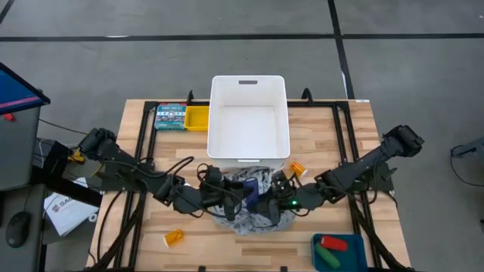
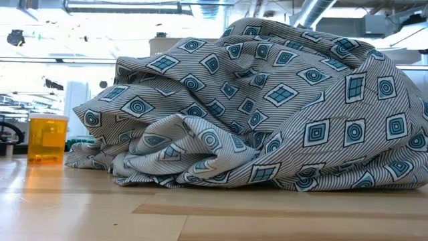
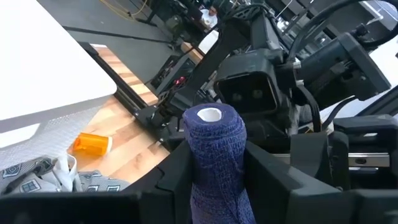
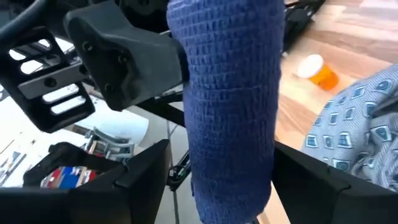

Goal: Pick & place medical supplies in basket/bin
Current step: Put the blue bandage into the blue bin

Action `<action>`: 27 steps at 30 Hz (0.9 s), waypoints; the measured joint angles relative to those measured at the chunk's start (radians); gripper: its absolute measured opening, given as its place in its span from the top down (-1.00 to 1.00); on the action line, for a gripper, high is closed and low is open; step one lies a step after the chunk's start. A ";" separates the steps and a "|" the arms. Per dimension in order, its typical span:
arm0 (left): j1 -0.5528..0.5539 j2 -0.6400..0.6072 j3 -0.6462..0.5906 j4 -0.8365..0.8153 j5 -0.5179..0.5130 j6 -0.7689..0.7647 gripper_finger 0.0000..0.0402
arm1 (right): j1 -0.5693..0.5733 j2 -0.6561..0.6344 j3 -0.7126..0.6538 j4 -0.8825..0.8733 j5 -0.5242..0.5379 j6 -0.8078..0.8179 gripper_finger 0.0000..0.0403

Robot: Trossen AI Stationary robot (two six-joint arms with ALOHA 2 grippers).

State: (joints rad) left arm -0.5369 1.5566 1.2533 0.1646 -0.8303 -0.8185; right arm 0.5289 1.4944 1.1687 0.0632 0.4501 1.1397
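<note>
While both arms meet high over the middle of the counter, we read the scene this way —

Handover: the dark blue cylinder [image 3: 214,158], a roll of wrap standing upright, sits between the fingers of both tools at once; the wrist views each show it filling the gap between that arm's own fingers, with the other arm's tool close behind it.

Left tool [image 1: 227,198]: pinching the roll near its upper part, as we judge from the left wrist view.

Right tool [image 1: 271,198]: its fingers flank the same roll; we judge it pressed onto the roll too, though contact is hard to confirm.

Why held so: we take this as a pass from one arm to the other, so that the better-placed arm can carry it to the bin.

Grey patterned cloth [image 2: 267,100]: heaped on the counter [image 1: 340,151] right under the two tools, not yet binned.

White bin [image 1: 249,83]: at the far middle of the counter, just beyond the roll.

Orange pill bottles: one [image 1: 297,169] lying just beside the cloth near the bin — another [image 1: 174,238] at the near left.

Blue tray [image 1: 355,261]: near right corner, holding a red bottle [image 1: 333,243] and a green piece [image 1: 327,257].
</note>
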 joint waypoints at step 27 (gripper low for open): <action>0.000 0.000 -0.001 0.125 0.015 0.134 0.32 | -0.013 -0.011 0.002 0.061 -0.041 -0.082 0.25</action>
State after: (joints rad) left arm -0.5373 1.5567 1.2526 0.2895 -0.8150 -0.6845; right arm 0.5156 1.4837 1.1702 0.1238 0.4095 1.0580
